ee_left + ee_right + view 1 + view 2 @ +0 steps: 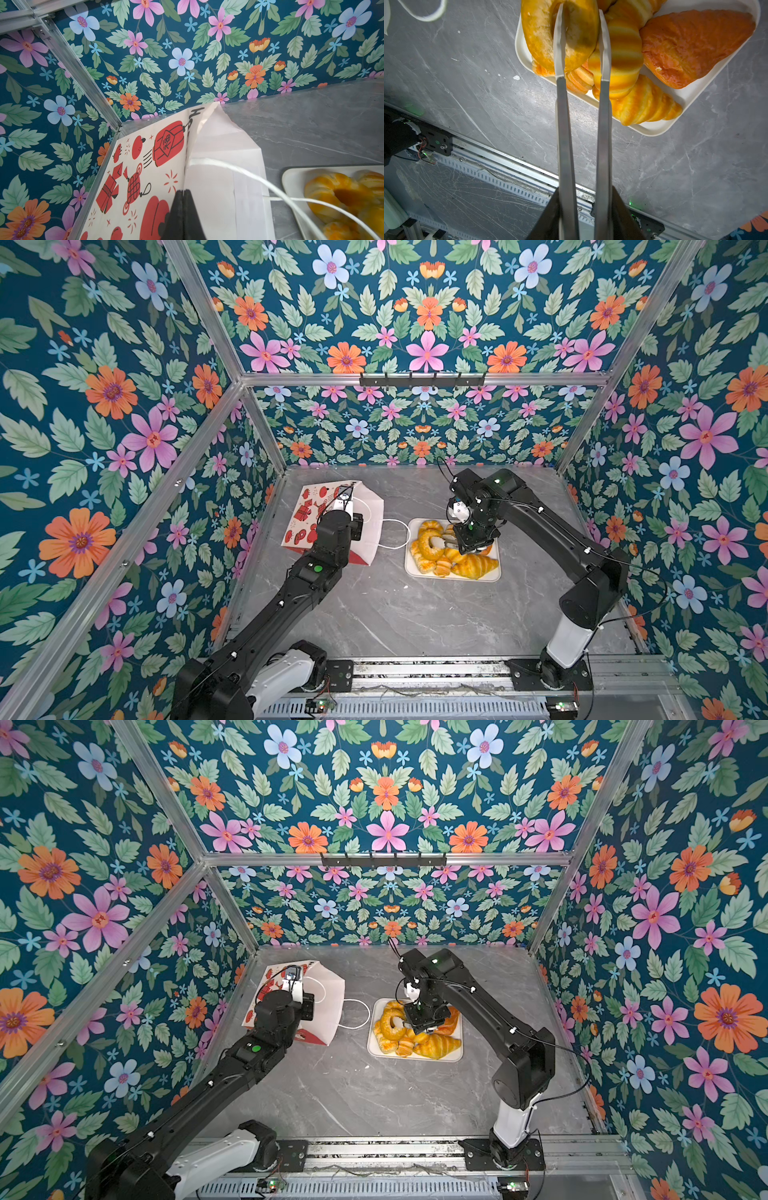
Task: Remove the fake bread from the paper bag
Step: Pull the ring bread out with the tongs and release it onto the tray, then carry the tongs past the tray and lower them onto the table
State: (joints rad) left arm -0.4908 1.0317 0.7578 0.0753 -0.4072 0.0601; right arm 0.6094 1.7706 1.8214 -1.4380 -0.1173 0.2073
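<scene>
The fake bread lies heaped on a white tray, right of centre on the grey marble tabletop and well clear of the paper bag. On top of the heap a ring bagel leans against a twisted roll, with a triangular puff and a croissant beside them. The right gripper has its long fingers parted around the bagel's wall, one in the hole and one outside. I cannot tell whether they press on it or only flank it. A finger lifted carelessly out of the hole would likely hook the ring, and the loose, glossy pile could slide over the low tray rim. The bag lies on its side to the left, mouth toward the tray, its inside not visible enough to say whether it is empty. The left gripper is pressed together, apparently pinching the bag's upper wall to keep it open. Released, the paper would probably sag. The cord handle loops toward the tray and could snag.
</scene>
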